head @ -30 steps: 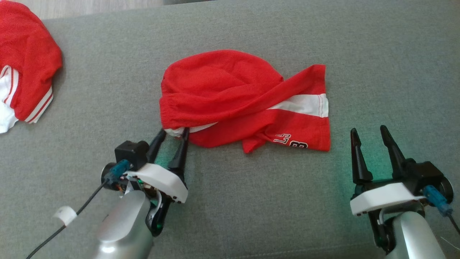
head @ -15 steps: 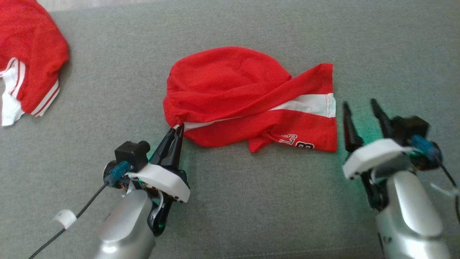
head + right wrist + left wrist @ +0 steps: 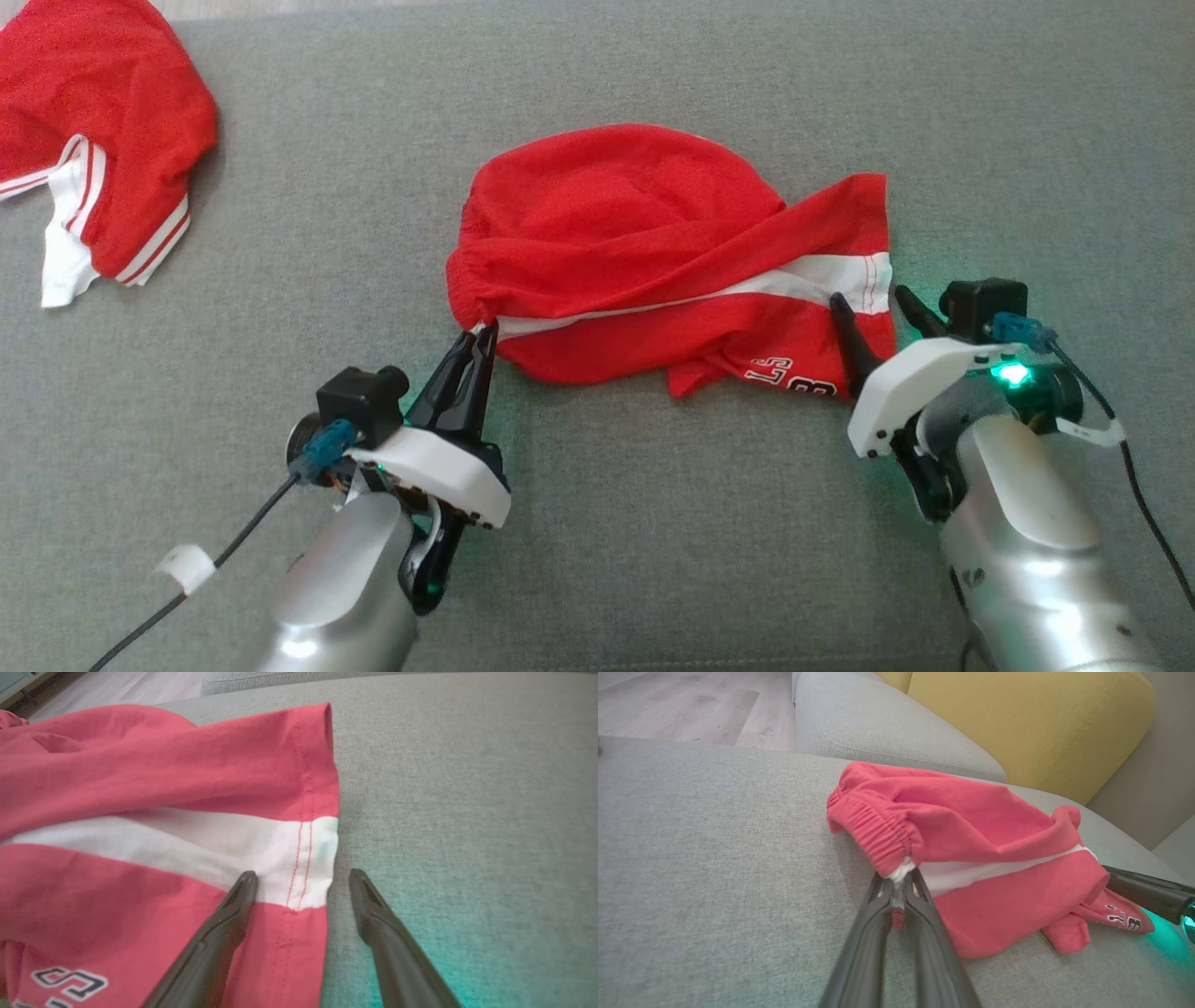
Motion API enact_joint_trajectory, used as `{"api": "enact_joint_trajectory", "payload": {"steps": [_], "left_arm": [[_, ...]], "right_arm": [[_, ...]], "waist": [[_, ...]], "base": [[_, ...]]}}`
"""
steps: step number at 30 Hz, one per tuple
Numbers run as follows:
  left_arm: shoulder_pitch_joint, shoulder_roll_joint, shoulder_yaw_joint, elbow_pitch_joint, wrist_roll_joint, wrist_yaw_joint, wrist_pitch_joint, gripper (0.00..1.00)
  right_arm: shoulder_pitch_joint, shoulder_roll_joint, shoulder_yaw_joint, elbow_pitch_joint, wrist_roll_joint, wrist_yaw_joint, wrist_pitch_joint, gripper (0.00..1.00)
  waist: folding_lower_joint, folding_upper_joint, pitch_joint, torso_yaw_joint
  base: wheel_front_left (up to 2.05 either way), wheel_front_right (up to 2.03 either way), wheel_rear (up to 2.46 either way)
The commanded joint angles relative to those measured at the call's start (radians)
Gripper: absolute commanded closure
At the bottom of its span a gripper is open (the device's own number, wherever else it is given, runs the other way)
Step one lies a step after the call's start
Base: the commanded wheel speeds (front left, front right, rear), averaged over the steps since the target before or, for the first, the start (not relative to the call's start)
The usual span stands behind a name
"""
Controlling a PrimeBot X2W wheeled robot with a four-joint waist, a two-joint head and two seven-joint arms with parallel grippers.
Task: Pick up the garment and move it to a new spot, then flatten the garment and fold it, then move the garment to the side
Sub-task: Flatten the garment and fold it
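Dark fingers of our left gripper point(image 3: 474, 341) are pinched together on the white-edged waistband corner of the red garment point(image 3: 635, 233). Our right gripper point(image 3: 868, 297) stands wide, one finger over the hem's white stripe and the other over the grey sofa cushion point(image 3: 653, 541) just beside it. We see the garment lying crumpled mid-cushion, its long axis running left to right, with the waistband toward our left and the leg hem toward our right. A second red garment point(image 3: 103, 121) lies well apart at far left.

Garment point(image 3: 644, 243) on the sofa point(image 3: 653, 560) between left gripper point(image 3: 474, 338) and right gripper point(image 3: 868, 297); second garment point(image 3: 103, 121) far back left.
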Motion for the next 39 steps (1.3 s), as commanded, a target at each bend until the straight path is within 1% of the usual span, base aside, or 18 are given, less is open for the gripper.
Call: {"api": "enact_joint_trajectory", "payload": {"steps": [1, 6, 13, 17, 20, 23, 27, 29, 31, 32, 33, 34, 35, 37, 38, 39], "left_arm": [[-0.031, 0.011, 0.028, -0.028, 0.002, 0.003, -0.016, 1.00], [-0.023, 0.015, 0.029, -0.030, 0.001, 0.005, -0.017, 1.00], [-0.015, 0.018, 0.027, -0.029, -0.004, 0.005, -0.018, 1.00], [-0.014, 0.020, 0.025, -0.030, -0.005, 0.007, -0.018, 1.00], [-0.012, 0.023, 0.025, -0.031, -0.007, 0.009, -0.018, 1.00], [-0.011, 0.025, 0.024, -0.032, -0.009, 0.011, -0.018, 1.00], [-0.014, 0.026, 0.022, -0.033, -0.013, 0.012, -0.018, 1.00], [-0.017, 0.027, 0.022, -0.034, -0.014, 0.013, -0.018, 1.00], [-0.020, 0.027, 0.021, -0.034, -0.015, 0.013, -0.019, 1.00], [-0.022, 0.027, 0.020, -0.033, -0.016, 0.013, -0.019, 1.00], [-0.023, 0.027, 0.020, -0.033, -0.016, 0.013, -0.019, 1.00], [-0.024, 0.027, 0.020, -0.033, -0.017, 0.013, -0.019, 1.00], [-0.024, 0.027, 0.020, -0.033, -0.017, 0.013, -0.019, 1.00], [-0.026, 0.028, 0.020, -0.034, -0.018, 0.014, -0.019, 1.00], [-0.026, 0.028, 0.021, -0.035, -0.018, 0.015, -0.019, 1.00], [-0.026, 0.029, 0.022, -0.037, -0.018, 0.016, -0.019, 1.00]], "right_arm": [[-0.041, -0.002, 0.034, -0.011, 0.020, 0.008, -0.014, 0.00], [-0.079, -0.002, 0.083, 0.036, 0.049, 0.008, -0.052, 0.00], [-0.109, -0.002, 0.150, 0.079, 0.100, 0.008, -0.076, 0.00], [-0.131, -0.002, 0.150, 0.101, 0.082, 0.008, -0.115, 0.00], [-0.147, -0.002, 0.140, 0.112, 0.043, 0.008, -0.142, 0.00], [-0.150, -0.002, 0.155, 0.112, 0.059, 0.008, -0.140, 0.00], [-0.156, -0.002, 0.173, 0.124, 0.077, 0.008, -0.116, 0.08], [-0.162, -0.002, 0.168, 0.135, 0.084, 0.008, -0.110, 0.14], [-0.170, -0.002, 0.165, 0.146, 0.098, 0.008, -0.107, 0.30], [-0.175, -0.002, 0.165, 0.152, 0.102, 0.008, -0.107, 0.45], [-0.182, -0.002, 0.162, 0.161, 0.101, 0.008, -0.108, 0.55], [-0.189, -0.002, 0.157, 0.171, 0.096, 0.008, -0.111, 0.60], [-0.189, -0.002, 0.157, 0.171, 0.096, 0.008, -0.111, 0.60], [-0.204, -0.002, 0.140, 0.191, 0.082, 0.008, -0.120, 0.82], [-0.210, -0.002, 0.133, 0.199, 0.077, 0.008, -0.126, 1.00], [-0.214, -0.002, 0.129, 0.205, 0.075, 0.008, -0.130, 1.00]], "waist": [[0.0000, -0.0001, 0.000, 0.001], [0.0000, -0.0001, -0.003, -0.002], [0.0000, -0.0001, -0.005, -0.006], [0.0000, -0.0001, -0.004, -0.007], [0.0000, -0.0001, -0.003, -0.009], [0.0000, -0.0001, -0.001, -0.009], [0.0000, -0.0001, 0.003, -0.009], [0.0000, -0.0001, 0.006, -0.008], [0.0000, -0.0001, 0.009, -0.007], [0.0000, -0.0001, 0.010, -0.006], [0.0000, -0.0001, 0.011, -0.005], [0.0000, -0.0001, 0.012, -0.004], [0.0000, -0.0001, 0.012, -0.004], [0.0000, -0.0001, 0.013, -0.002], [0.0000, -0.0001, 0.012, -0.001], [0.0000, -0.0001, 0.010, 0.000]], "base": [[0.00, 0.00, 0.00], [0.00, 0.00, 0.00], [0.00, 0.00, 0.00], [0.00, 0.00, 0.00], [0.00, 0.00, 0.00], [0.00, 0.00, 0.00], [0.00, 0.00, 0.00], [0.00, 0.00, 0.00], [0.00, 0.00, 0.00], [0.00, 0.00, 0.00], [0.00, 0.00, 0.00], [0.00, 0.00, 0.00], [0.00, 0.00, 0.00], [0.00, 0.00, 0.00], [0.00, 0.00, 0.00], [0.00, 0.00, 0.00]]}}
